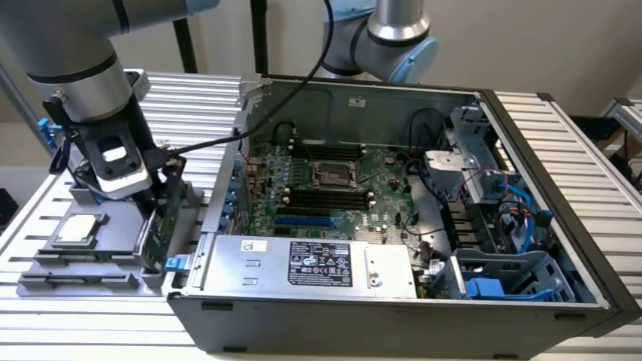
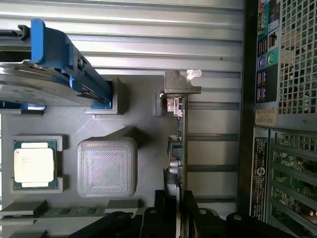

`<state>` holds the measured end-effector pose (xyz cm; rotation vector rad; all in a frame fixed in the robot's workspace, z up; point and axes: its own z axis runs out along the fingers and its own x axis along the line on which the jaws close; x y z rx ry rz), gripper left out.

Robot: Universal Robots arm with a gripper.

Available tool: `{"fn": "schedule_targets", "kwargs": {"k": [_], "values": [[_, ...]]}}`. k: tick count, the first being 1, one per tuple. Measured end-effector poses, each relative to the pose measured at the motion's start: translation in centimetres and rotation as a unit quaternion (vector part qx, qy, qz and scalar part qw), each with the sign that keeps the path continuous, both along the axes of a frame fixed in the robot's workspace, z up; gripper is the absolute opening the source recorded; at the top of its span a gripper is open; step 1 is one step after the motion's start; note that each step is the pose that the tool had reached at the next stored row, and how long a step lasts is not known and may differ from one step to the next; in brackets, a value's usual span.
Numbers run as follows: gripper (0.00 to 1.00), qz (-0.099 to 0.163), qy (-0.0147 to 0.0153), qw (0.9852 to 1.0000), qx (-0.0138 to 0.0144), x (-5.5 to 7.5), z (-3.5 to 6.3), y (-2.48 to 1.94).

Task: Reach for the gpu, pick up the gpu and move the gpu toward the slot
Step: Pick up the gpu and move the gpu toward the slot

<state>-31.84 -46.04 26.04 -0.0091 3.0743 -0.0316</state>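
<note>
The gpu (image 1: 158,229) is a thin green card standing on edge in a grey fixture tray (image 1: 45,265) at the exterior view's left, beside the open computer case. In the wrist view the gpu (image 2: 180,141) appears edge-on, with its silver bracket (image 2: 181,82) at the far end. My gripper (image 1: 161,197) is lowered onto the card's upper edge. The black fingers (image 2: 159,214) sit one on each side of the card, pressed against it. The card is still seated in the tray. A blue slot (image 1: 301,222) lies on the motherboard inside the case.
The tray also holds a square silver chip (image 2: 33,164), a grey ribbed pad (image 2: 106,166) and a hard drive with blue rails (image 2: 54,64). The case wall (image 2: 247,124) stands close beside the card. A silver power supply (image 1: 311,263) sits at the case's front.
</note>
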Motion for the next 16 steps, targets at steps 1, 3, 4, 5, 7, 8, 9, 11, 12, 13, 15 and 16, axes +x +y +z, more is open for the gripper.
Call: {"fn": "schedule_targets", "kwargs": {"k": [1, 3, 4, 5, 7, 8, 9, 11, 12, 13, 15, 16], "values": [[0.26, 0.000, 0.0002, 1.0000, 0.0000, 0.0, 0.22, 0.00], [0.26, 0.000, 0.0004, 1.0000, 0.0003, 0.0, 0.78, 0.00], [0.26, 0.000, 0.0005, 1.0000, 0.0004, 0.0, 1.15, 0.00], [0.26, 0.000, 0.0008, 1.0000, 0.0005, 0.0, 1.55, 0.00], [0.26, 0.000, 0.0012, 1.0000, 0.0009, 0.1, 2.43, 0.00], [0.26, 0.000, 0.0014, 1.0000, 0.0010, 0.1, 2.87, -0.01], [0.26, 0.000, 0.0016, 1.0000, 0.0012, 0.1, 3.32, -0.01], [0.26, 0.000, 0.0019, 1.0000, 0.0016, 0.2, 4.22, -0.02], [0.26, 0.000, 0.0019, 1.0000, 0.0018, 0.2, 4.68, -0.02], [0.26, 0.000, 0.0020, 1.0000, 0.0020, 0.3, 5.13, -0.03], [0.26, 0.000, 0.0021, 1.0000, 0.0023, 0.4, 6.03, -0.04], [0.26, 0.000, 0.0022, 1.0000, 0.0023, 0.4, 6.49, -0.05]]}}
